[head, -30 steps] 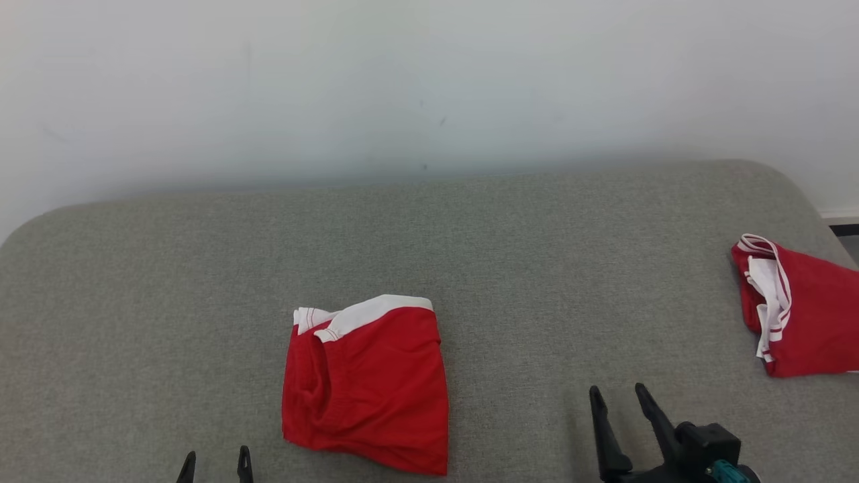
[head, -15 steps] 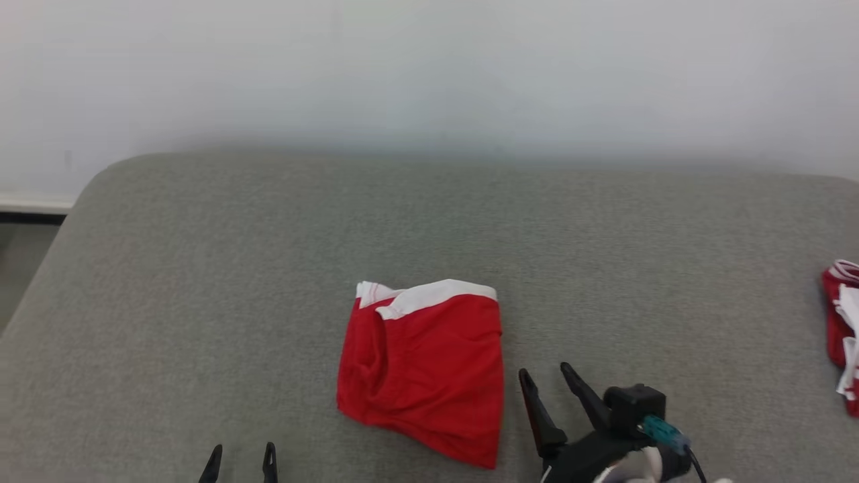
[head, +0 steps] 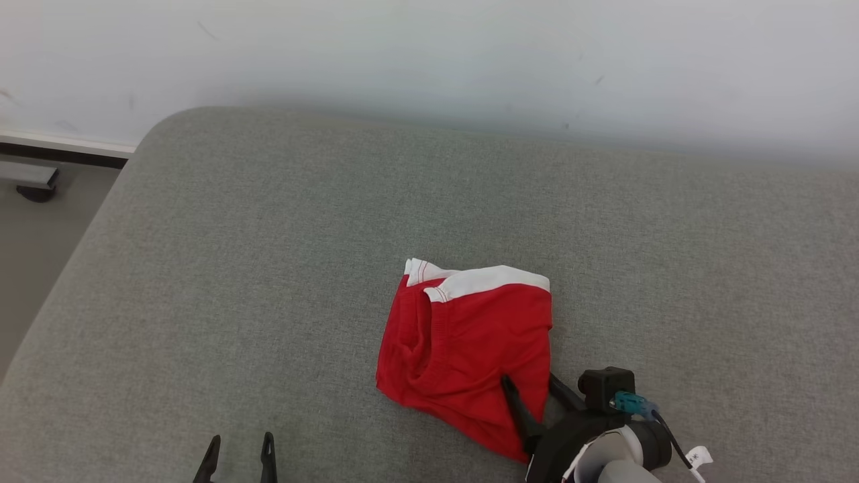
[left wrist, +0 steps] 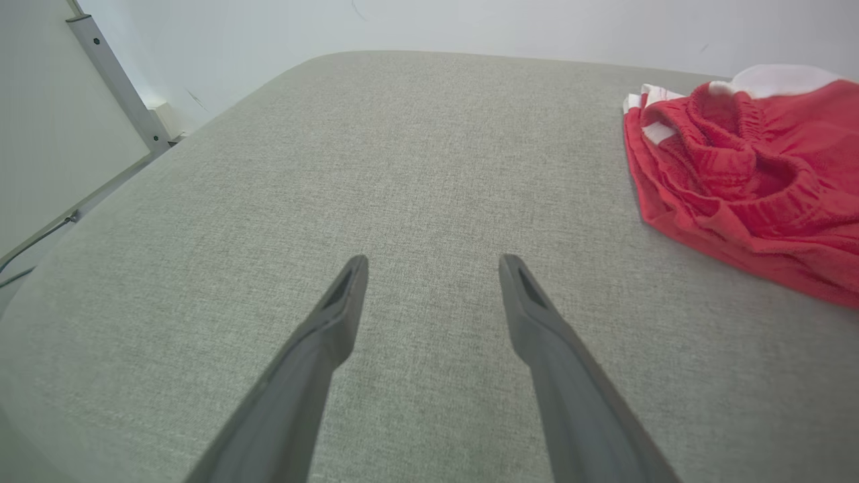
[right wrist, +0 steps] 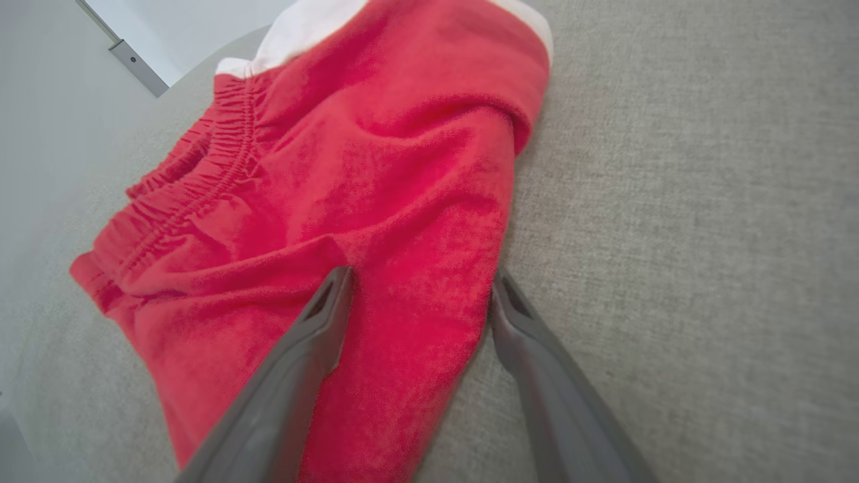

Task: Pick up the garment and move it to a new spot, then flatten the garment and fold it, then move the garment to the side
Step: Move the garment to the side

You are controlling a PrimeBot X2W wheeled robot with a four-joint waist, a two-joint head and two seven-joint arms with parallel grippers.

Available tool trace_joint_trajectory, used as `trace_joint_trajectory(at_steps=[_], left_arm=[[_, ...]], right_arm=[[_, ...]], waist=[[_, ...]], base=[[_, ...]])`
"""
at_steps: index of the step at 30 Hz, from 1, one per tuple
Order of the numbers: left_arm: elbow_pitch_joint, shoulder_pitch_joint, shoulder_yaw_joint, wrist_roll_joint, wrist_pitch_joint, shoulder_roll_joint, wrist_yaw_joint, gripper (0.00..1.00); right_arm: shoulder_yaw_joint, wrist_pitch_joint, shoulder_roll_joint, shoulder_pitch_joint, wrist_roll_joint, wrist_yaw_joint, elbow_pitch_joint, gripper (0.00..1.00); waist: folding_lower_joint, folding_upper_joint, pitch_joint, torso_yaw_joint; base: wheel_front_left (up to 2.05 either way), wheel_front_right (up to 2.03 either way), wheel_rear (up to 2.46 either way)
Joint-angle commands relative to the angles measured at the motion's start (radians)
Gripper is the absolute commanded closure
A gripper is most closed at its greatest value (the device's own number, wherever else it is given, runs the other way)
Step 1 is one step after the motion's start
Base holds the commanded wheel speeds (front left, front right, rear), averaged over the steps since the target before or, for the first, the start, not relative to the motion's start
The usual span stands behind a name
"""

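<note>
Grey padded surface (head: 268,235) lay bare left of and behind the red garment (head: 470,342), 1 of 2 obstacles on it. Wall (head: 429,54) closed off the far edge; floor (head: 33,282) dropped away at left.

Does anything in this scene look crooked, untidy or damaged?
The red shorts lie slightly askew on the grey padded surface, turned relative to its edges. Their elastic waistband is bunched and wrinkled at one side, so the fold is not neat. Nothing looks damaged or spilled.

R pincer (head: 528,380): came fwd-left, now astride garment (head: 463,342) near-right edge | cam turned left
</note>
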Motion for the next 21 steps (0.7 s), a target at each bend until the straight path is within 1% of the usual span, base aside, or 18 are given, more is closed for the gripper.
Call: trace_joint_trajectory(at_steps=[1, 2, 3, 4, 5, 10, 13, 16, 21], left_arm=[[-0.003, -0.012, 0.001, -0.006, -0.003, -0.001, 0.004, 0.0], [-0.003, -0.015, -0.001, -0.006, -0.003, -0.001, 0.005, 0.0], [-0.003, -0.016, -0.002, -0.007, -0.003, -0.001, 0.006, 0.0], [-0.003, -0.017, -0.004, -0.007, -0.003, -0.001, 0.006, 0.0], [-0.003, -0.017, -0.006, -0.006, -0.003, -0.001, 0.004, 0.0], [-0.001, -0.01, -0.008, -0.013, -0.003, -0.001, 0.006, 0.0], [-0.007, -0.002, 0.0, -0.006, -0.003, -0.001, 0.002, 0.0], [-0.011, 0.009, 0.011, -0.002, -0.003, -0.001, -0.003, 0.0], [-0.005, 0.019, 0.012, -0.009, -0.003, -0.001, -0.009, 0.0]], right_arm=[[0.025, 0.013, 0.001, 0.001, 0.021, 0.0, 0.021, 0.0], [0.038, 0.012, 0.001, -0.001, 0.031, 0.0, 0.025, 0.09], [0.049, 0.006, 0.001, -0.005, 0.036, 0.0, 0.028, 0.51], [0.058, -0.001, 0.001, -0.008, 0.04, 0.0, 0.032, 0.96], [0.065, -0.005, 0.001, -0.011, 0.043, 0.0, 0.037, 1.0], [0.062, -0.028, 0.0, -0.024, 0.044, 0.0, 0.059, 1.0], [0.025, -0.041, -0.003, -0.03, 0.048, 0.0, 0.078, 1.0], [-0.017, -0.045, -0.002, -0.038, 0.033, 0.0, 0.098, 1.0], [-0.081, -0.046, -0.002, -0.037, -0.027, -0.001, 0.097, 1.0]], waist=[[-0.0001, 0.0, 0.005, -0.001], [-0.0001, 0.0, 0.005, -0.004], [-0.0001, 0.0, 0.004, -0.007], [-0.0001, 0.0, 0.002, -0.011], [-0.0001, 0.0, 0.0, -0.015], [-0.0001, 0.0, -0.012, -0.032], [-0.0001, 0.0, -0.021, -0.057], [-0.0001, 0.0, -0.029, -0.098], [-0.0001, 0.0, -0.044, -0.198]], base=[[0.0, 0.0, 0.0], [0.0, 0.0, 0.0], [0.0, 0.0, 0.0], [0.0, 0.0, 0.0], [0.0, 0.0, 0.0], [0.0, 0.0, 0.0], [0.0, 0.0, 0.0], [0.0, 0.0, 0.0], [0.0, 0.0, 0.0]])
